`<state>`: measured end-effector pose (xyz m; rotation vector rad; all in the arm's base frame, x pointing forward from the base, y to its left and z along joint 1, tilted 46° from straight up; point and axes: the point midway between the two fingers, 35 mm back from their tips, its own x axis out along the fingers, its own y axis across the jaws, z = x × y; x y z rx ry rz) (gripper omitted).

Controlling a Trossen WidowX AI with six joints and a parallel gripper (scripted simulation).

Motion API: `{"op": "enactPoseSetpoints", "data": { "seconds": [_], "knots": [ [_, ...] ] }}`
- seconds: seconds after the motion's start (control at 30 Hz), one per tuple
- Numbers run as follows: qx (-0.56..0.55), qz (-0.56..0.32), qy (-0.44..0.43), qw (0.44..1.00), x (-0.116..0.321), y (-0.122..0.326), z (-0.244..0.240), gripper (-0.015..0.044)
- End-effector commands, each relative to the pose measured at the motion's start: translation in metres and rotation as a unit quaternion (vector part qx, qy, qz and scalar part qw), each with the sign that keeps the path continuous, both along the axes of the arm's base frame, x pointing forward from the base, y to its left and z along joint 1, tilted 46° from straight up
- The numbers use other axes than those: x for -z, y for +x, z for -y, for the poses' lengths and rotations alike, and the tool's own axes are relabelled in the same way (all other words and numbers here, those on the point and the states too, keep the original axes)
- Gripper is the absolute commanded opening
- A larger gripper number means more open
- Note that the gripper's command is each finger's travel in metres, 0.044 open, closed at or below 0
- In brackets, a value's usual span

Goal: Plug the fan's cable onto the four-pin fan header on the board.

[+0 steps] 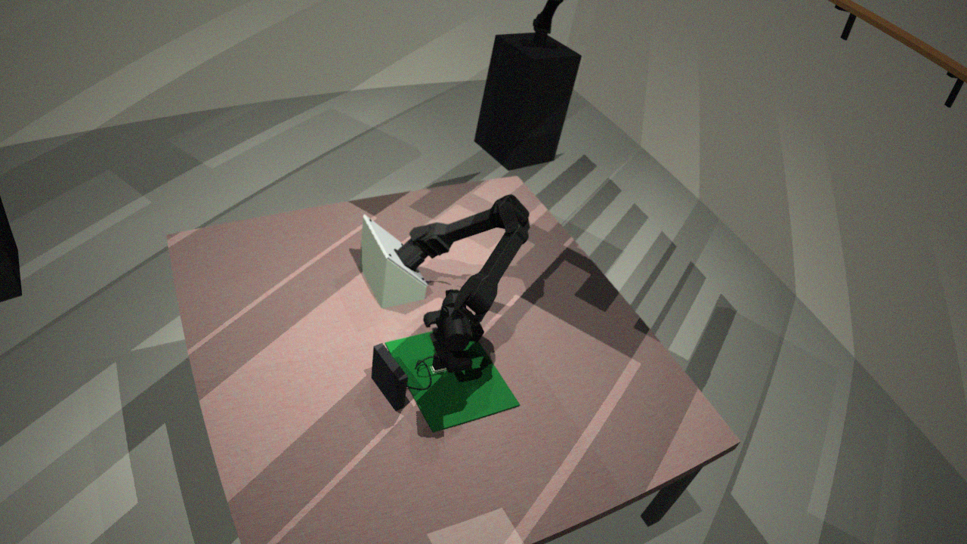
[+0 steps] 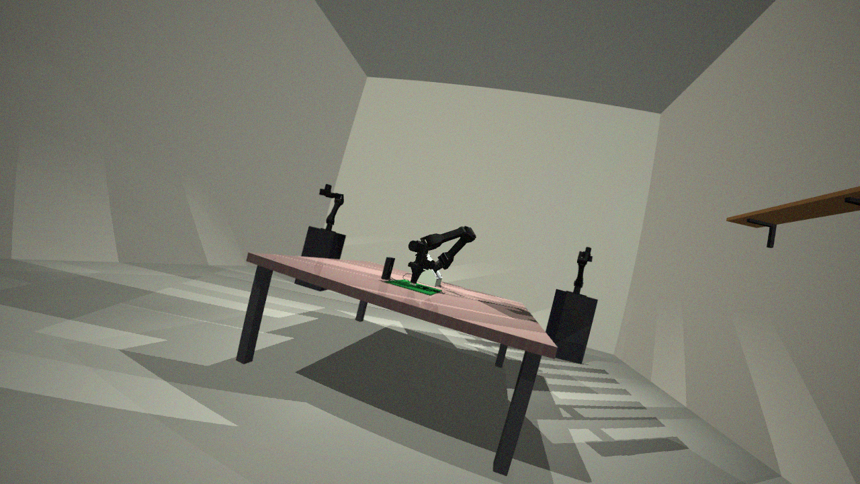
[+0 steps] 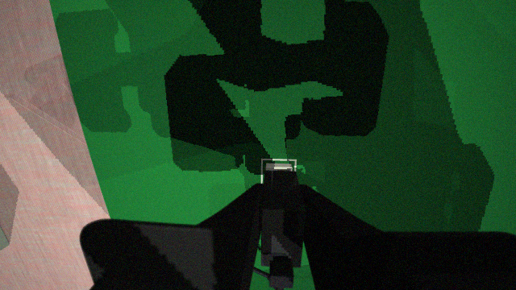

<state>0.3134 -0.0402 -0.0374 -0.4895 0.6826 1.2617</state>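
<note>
From the top view, a pinkish table [image 1: 290,324] fills the centre of the frame, crossed by bands of light and shadow, on a grey floor. A green board [image 1: 473,399] lies just below centre, with the black fan [image 1: 388,375] standing at its left edge and a thin cable [image 1: 422,372] curling from it. The arm [image 1: 496,250] bends down from a pale wedge-shaped mount [image 1: 385,267] and sets its gripper [image 1: 443,369] over the board. A black pedestal [image 1: 527,101] stands at top centre; a wooden shelf [image 1: 899,40] crosses the upper right corner.

In the exterior view, the table [image 2: 481,318] stands on dark legs in a grey-walled room, two pedestals behind it, the shelf [image 2: 793,210] at right.

The wrist view shows the fingers clamped narrowly on the dark plug [image 3: 280,225], whose tip meets the white-framed fan header [image 3: 279,166] on the shadowed board [image 3: 443,80]. Table surface fills the left edge.
</note>
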Motion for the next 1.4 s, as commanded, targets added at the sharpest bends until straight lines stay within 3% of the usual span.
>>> {"op": "enactPoseSetpoints", "data": {
  "seconds": [0.0,0.3,0.63,0.73,0.87,1.07,1.37],
  "knots": [
    [0.0,-0.001,0.002,1.0,0.002,0.0,-0.003,0.0],
    [0.0,-0.001,0.002,1.0,0.006,0.0,-0.007,0.0],
    [0.001,0.0,0.0,1.0,0.004,0.001,-0.003,0.026],
    [0.001,0.0,0.0,1.0,0.002,0.0,-0.001,0.026],
    [0.0,-0.002,0.001,1.0,-0.032,-0.007,0.033,0.026],
    [0.0,-0.002,0.001,1.0,-0.036,-0.007,0.034,0.026],
    [0.0,-0.002,0.004,1.0,-0.12,0.007,-0.048,0.026]
  ]
}}
